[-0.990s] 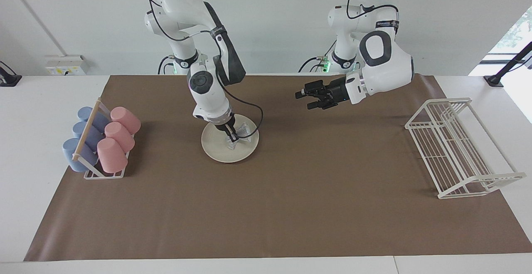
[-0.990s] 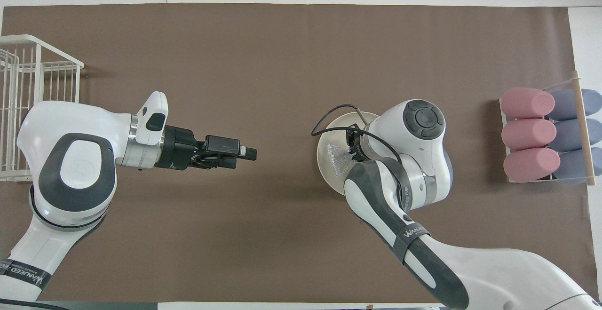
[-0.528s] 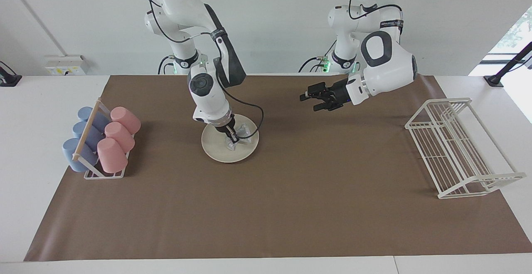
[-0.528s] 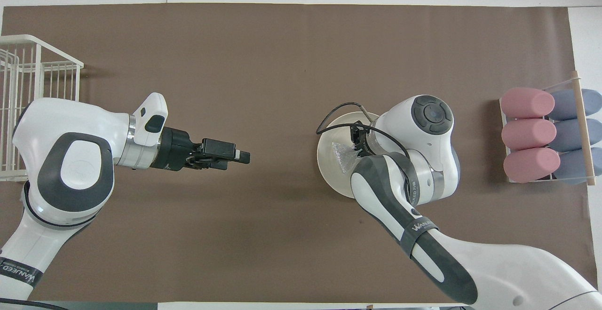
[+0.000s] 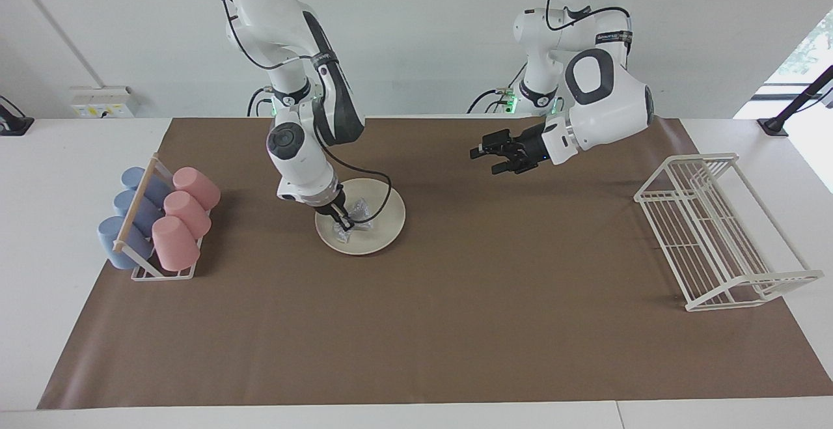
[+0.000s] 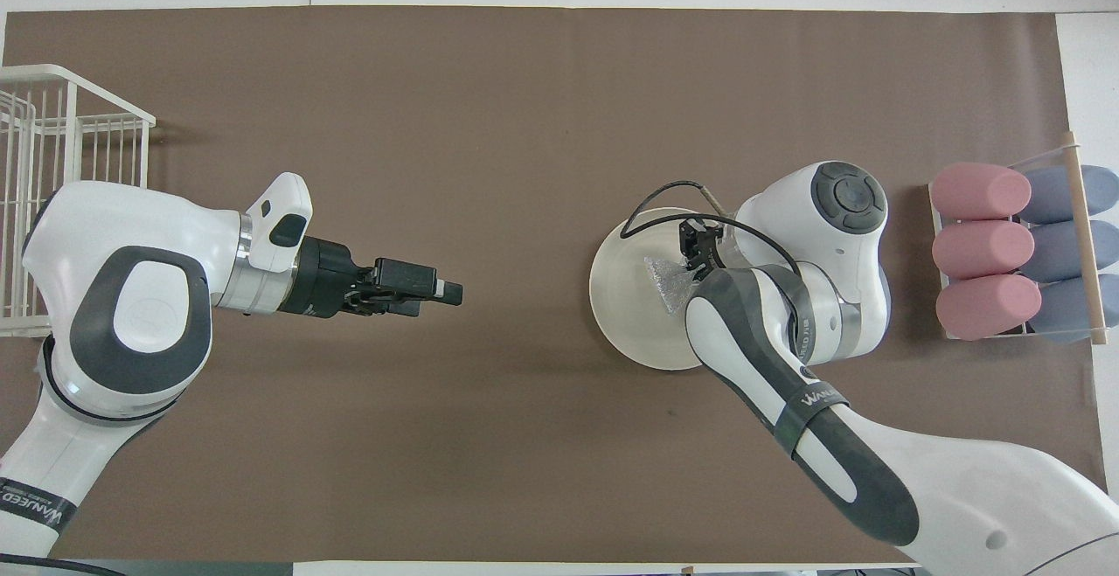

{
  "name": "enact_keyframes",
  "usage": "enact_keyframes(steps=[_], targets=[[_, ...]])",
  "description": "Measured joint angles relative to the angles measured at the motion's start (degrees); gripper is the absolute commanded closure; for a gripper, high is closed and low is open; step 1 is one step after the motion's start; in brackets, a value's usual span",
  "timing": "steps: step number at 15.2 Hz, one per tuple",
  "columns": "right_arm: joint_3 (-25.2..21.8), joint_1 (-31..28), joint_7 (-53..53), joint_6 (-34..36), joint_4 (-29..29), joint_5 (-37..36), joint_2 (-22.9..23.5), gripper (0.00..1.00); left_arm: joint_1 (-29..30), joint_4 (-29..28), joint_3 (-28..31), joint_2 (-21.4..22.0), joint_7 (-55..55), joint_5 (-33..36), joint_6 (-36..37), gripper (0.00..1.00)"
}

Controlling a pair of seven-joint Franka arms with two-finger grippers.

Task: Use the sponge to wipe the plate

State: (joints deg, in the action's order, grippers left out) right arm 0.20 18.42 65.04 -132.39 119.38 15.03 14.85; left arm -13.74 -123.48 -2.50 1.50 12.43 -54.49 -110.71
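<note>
A: Where is the sponge (image 5: 355,215) kept?
B: It is pinched by the right gripper (image 5: 343,219) and pressed onto the plate (image 5: 384,221), centre-left of the frame, so the surface can be rubbed.
A: And the left gripper (image 5: 489,152)?
B: It is held waiting over bare mat, upper centre, jaws spread, nothing carried.

One high camera faces both robots across the brown mat (image 5: 416,325); another looks steeply down from above them, sharing that mat.
</note>
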Motion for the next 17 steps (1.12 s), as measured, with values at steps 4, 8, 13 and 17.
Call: enact_keyframes(steps=[4, 8, 13, 17], targets=[[0.1, 6.0, 8.9, -0.8, -0.1, 0.0, 0.0, 1.0, 0.3, 0.0, 0.1, 0.0, -0.4, 0.7, -0.1, 0.0], [0.0, 6.7, 9.2, -1.5, 0.0, 0.0, 0.0, 1.0, 1.0, 0.0, 0.1, 0.0, -0.4, 0.9, -0.1, 0.0], [-0.2, -0.3, -2.9, -0.4, 0.0, 0.0, 0.0, 1.0, 1.0, 0.0, 0.0, 0.0, -0.4, 0.9, -0.1, 0.0], [-0.2, -3.5, -9.1, 0.3, 0.1, 0.0, 0.0, 1.0, 1.1, 0.0, 0.0, 0.0, -0.4, 0.9, -0.1, 0.0]])
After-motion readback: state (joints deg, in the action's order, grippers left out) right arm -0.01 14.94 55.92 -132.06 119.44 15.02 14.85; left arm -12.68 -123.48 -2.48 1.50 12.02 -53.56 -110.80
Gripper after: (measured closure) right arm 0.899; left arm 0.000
